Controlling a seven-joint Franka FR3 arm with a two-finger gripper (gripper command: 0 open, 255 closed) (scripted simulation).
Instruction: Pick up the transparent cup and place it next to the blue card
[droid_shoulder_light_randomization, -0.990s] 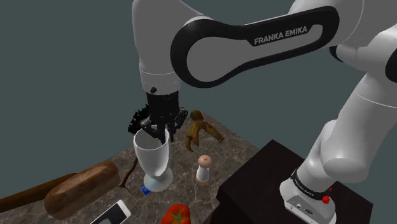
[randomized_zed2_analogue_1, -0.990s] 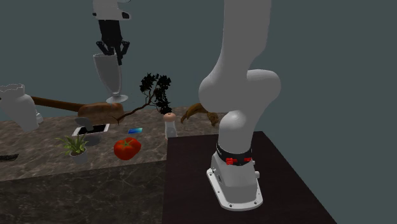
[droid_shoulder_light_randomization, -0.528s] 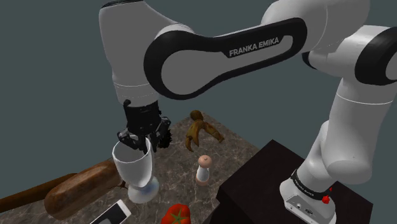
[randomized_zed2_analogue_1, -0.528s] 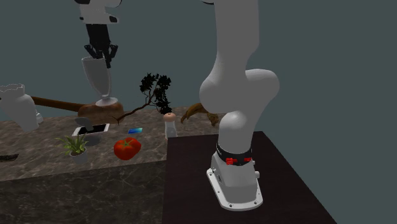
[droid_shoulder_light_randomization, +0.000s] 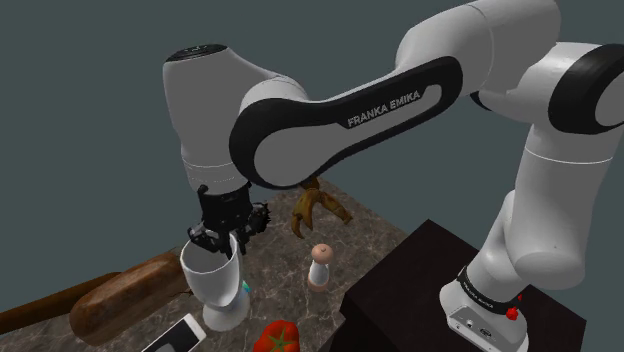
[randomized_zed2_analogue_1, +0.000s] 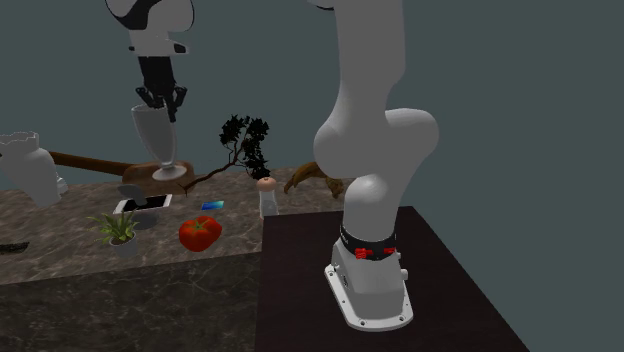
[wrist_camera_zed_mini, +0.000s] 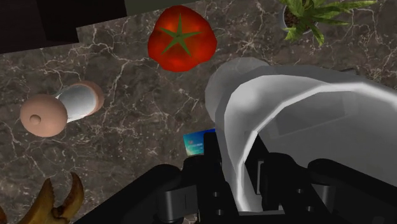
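The end effector (droid_shoulder_light_randomization: 226, 236) is clamped on the rim of the whitish, see-through footed cup (droid_shoulder_light_randomization: 212, 283), with one finger inside the bowl and one outside, so the cup hangs upright beneath the hand. In the second exterior view its foot seems clear of the bench (wrist_camera_zed_mini: 114, 146), so it is probably carried rather than set down. The blue card (wrist_camera_zed_mini: 195, 144) peeks out just beside the cup, and the tomato (wrist_camera_zed_mini: 180, 37) lies near, which leaves a tight landing spot
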